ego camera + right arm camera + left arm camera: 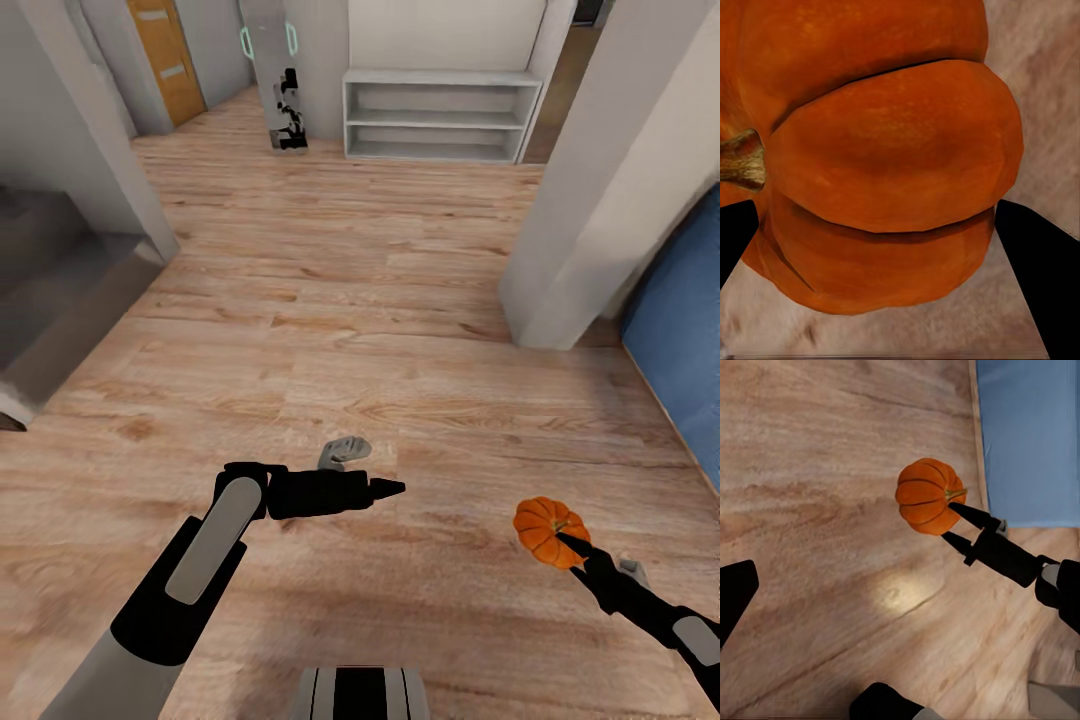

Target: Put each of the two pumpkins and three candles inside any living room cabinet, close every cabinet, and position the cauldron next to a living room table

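Currently, the head view looks down over a light wooden plank floor (330, 300), with both black robot arms reaching forward from the bottom of the frame. At about five o'clock, the right gripper (572, 543) holds a small round ribbed bright-orange pumpkin (545, 530) above the floor; its jaws pinch the pumpkin from either side. From the right wrist view the pumpkin (877, 165) looms close, its brown stem (741, 159) pointing sideways, with a black fingertip (1039, 277) against its flank. From the left wrist view the same pumpkin (928, 495) hangs off the floor, clamped at the tips of the right gripper (958, 523).

Near six o'clock, the left gripper (395, 488) points toward three o'clock, carrying nothing; its jaws are open wide.

At twelve o'clock, far across the room, a white open shelf unit (440, 118) stands against the wall. An orange wooden door (165, 60) sits at eleven o'clock. A pale square pillar (600, 210) rises at two o'clock, and a blue piece of furniture stands at three o'clock, well apart from the pumpkin. Grey steps (60, 290) descend at nine o'clock.
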{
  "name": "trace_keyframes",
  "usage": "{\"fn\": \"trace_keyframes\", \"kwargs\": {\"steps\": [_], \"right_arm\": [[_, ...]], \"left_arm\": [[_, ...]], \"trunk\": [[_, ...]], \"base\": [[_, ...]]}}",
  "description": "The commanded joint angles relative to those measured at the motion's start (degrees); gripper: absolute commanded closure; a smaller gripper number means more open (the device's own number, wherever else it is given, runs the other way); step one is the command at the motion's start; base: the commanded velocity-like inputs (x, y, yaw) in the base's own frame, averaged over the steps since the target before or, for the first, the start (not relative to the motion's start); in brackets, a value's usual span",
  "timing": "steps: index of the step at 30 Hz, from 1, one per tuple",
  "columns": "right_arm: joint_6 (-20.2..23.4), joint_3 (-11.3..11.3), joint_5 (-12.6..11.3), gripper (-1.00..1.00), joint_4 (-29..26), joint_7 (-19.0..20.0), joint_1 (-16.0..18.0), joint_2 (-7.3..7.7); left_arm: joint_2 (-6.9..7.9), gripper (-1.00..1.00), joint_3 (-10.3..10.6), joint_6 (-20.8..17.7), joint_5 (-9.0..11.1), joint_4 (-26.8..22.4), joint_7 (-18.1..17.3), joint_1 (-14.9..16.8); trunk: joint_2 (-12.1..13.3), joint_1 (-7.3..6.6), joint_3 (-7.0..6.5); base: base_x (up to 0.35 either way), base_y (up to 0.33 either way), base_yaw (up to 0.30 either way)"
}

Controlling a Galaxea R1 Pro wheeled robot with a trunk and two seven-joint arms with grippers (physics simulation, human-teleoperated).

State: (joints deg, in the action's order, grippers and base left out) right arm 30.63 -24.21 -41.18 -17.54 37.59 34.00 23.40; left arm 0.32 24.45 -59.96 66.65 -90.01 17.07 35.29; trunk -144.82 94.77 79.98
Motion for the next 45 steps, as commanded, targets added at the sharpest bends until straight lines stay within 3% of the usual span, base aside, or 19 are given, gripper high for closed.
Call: {"fn": "trace_keyframes", "kwargs": {"steps": [1, 24, 45], "right_arm": [[0.36, -0.17, -0.03, 1.0, -0.04, 0.05, 0.02, -0.02], [0.42, -0.14, 0.03, 1.0, -0.3, -0.21, 0.01, -0.16], [0.47, -0.14, 0.05, 1.0, -0.3, -0.5, 0.01, -0.27]], "left_arm": [[0.03, -1.0, 0.07, -0.04, 0.57, -0.03, 0.6, 0.04], [0.03, -1.0, 0.04, -0.04, 0.91, 0.0, 0.6, 0.04], [0.03, -1.0, 0.15, -0.04, 0.54, 0.01, 0.92, 0.04]], "trunk": [[0.0, -0.06, -0.19], [0.31, -0.65, -5.34], [0.59, -1.19, -11.23]], "base": [[-0.188, 0.054, 0.0], [-0.018, 0.005, 0.003], [-0.166, 0.066, 0.211]]}}
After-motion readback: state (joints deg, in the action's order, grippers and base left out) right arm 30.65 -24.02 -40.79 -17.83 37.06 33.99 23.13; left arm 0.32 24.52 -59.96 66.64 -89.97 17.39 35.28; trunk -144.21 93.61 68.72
